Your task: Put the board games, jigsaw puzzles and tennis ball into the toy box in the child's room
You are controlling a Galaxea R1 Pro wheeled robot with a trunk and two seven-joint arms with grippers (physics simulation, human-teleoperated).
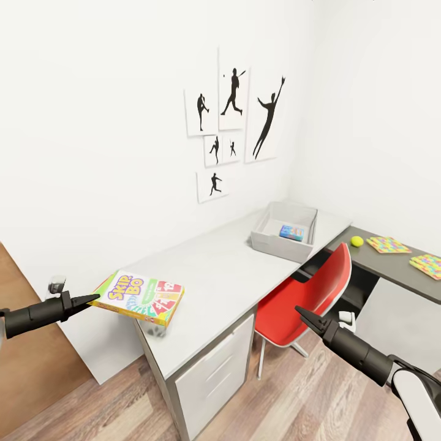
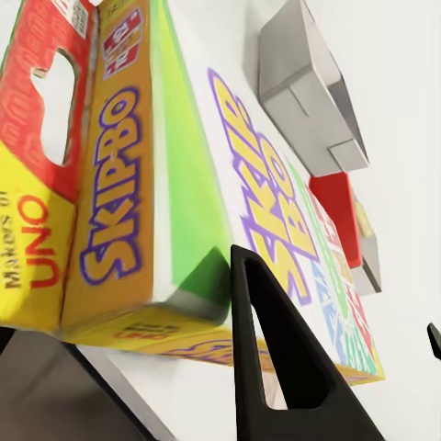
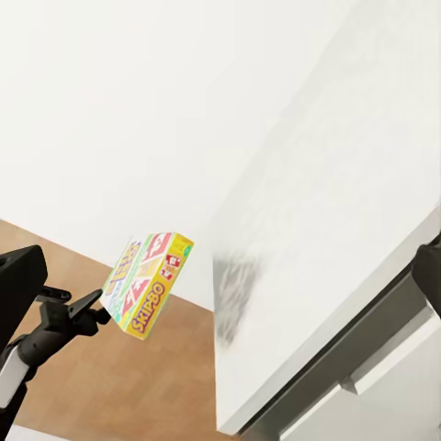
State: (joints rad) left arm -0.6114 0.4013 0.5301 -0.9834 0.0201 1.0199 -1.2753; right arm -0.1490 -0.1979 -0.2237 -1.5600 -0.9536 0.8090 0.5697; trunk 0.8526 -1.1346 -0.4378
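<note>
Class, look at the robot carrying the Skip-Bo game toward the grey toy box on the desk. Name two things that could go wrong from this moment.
1. The left pincer grips the Skip-Bo board game only at one edge, so the box sticks out sideways; it might twist or slip free.
2. The toy box sits far along the table and already holds a blue game, so the larger box may land tilted on its rim.

"SKIP-BO" on board game (image 1: 141,297) cover and side, "Makers of UNO" on end
</note>
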